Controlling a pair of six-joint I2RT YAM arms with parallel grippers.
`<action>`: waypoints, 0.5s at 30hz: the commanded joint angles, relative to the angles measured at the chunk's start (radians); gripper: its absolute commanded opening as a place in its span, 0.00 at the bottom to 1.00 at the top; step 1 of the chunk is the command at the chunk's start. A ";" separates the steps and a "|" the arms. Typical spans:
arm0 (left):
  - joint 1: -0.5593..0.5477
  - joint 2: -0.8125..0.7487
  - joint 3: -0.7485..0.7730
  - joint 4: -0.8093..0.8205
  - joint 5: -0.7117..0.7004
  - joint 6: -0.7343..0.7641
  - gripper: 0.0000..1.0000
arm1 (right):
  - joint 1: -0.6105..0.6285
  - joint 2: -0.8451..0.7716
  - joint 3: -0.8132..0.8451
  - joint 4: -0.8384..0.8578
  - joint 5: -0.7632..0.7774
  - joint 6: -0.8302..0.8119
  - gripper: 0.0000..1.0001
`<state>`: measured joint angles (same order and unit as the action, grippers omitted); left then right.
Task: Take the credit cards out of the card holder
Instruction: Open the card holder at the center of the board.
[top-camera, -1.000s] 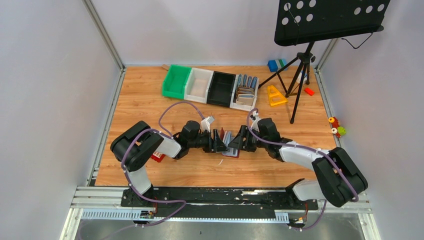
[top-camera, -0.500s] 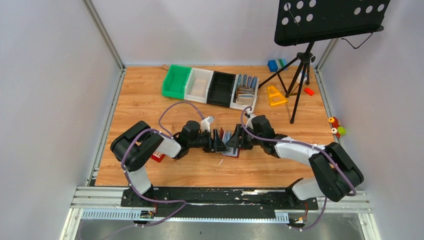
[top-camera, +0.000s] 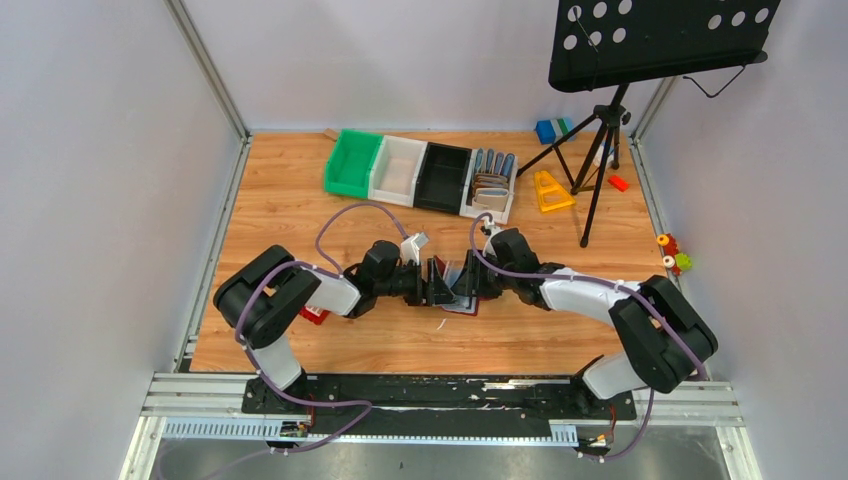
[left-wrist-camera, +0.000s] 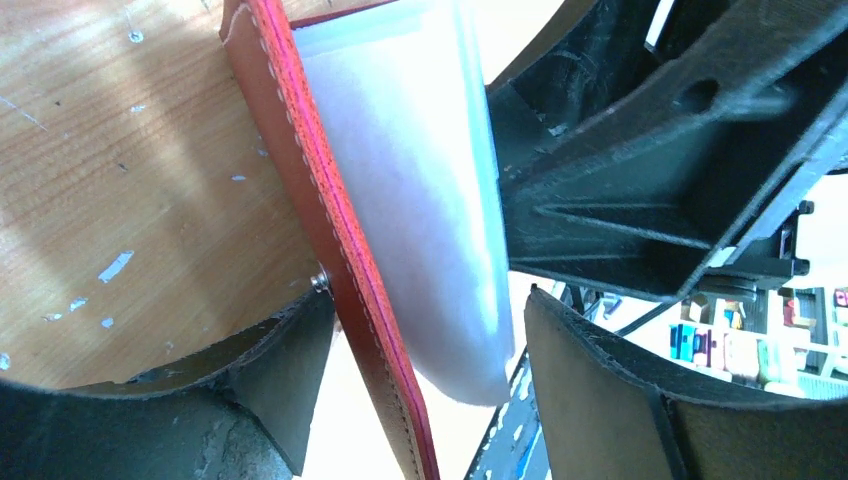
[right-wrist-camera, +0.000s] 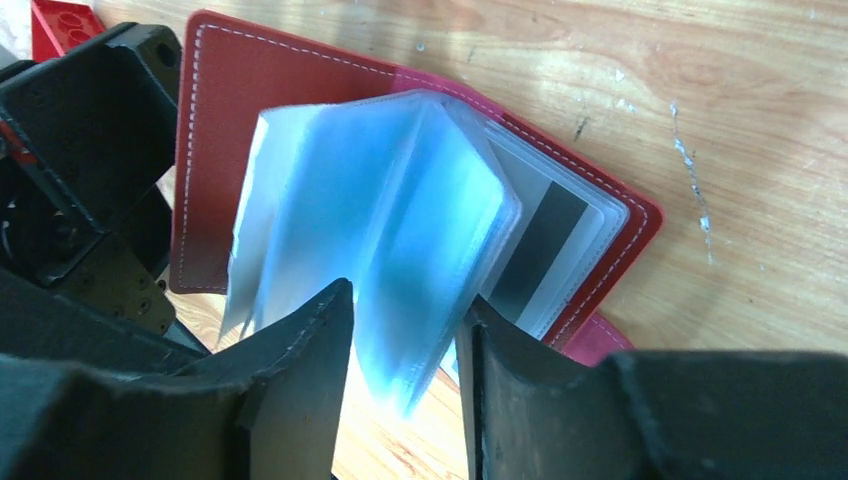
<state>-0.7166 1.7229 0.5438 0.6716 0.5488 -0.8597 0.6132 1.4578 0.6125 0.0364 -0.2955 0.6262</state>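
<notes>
The card holder (top-camera: 462, 301), red leather, lies open on the wood between my two grippers. Its clear plastic sleeves (right-wrist-camera: 400, 220) stand fanned upward. One credit card (right-wrist-camera: 545, 245), pale with a black stripe, shows inside a sleeve lying flat on the right half. My right gripper (right-wrist-camera: 405, 340) is open and straddles the raised sleeves, with gaps on both sides. My left gripper (left-wrist-camera: 420, 380) is open too. The raised red cover (left-wrist-camera: 340, 250) and one sleeve (left-wrist-camera: 420, 200) stand between its fingers, the cover close to the left finger. In the top view the two grippers (top-camera: 437, 283) (top-camera: 468, 283) meet tip to tip.
A row of bins stands at the back: green (top-camera: 352, 163), white (top-camera: 396, 170), black (top-camera: 442, 177), and one holding upright wallets (top-camera: 490, 185). A music stand's tripod (top-camera: 600, 150) and a yellow triangle (top-camera: 550, 190) are at the back right. A red piece (top-camera: 316, 313) lies under my left arm.
My right arm has pushed left onto the card holder and its jaws have narrowed around the sleeves. My left jaws have widened a little; that arm has stayed put.
</notes>
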 joint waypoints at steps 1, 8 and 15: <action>0.002 -0.027 -0.002 -0.099 -0.016 0.043 0.80 | 0.006 0.017 0.024 0.006 0.002 -0.023 0.35; 0.002 -0.051 0.004 -0.162 -0.051 0.086 0.82 | 0.008 0.013 0.039 0.007 -0.019 -0.020 0.33; 0.000 -0.022 0.039 -0.249 -0.109 0.162 0.80 | 0.010 -0.002 0.048 -0.005 -0.033 -0.015 0.34</action>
<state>-0.7177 1.6836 0.5701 0.5564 0.5282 -0.7944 0.6151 1.4723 0.6167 0.0204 -0.3077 0.6189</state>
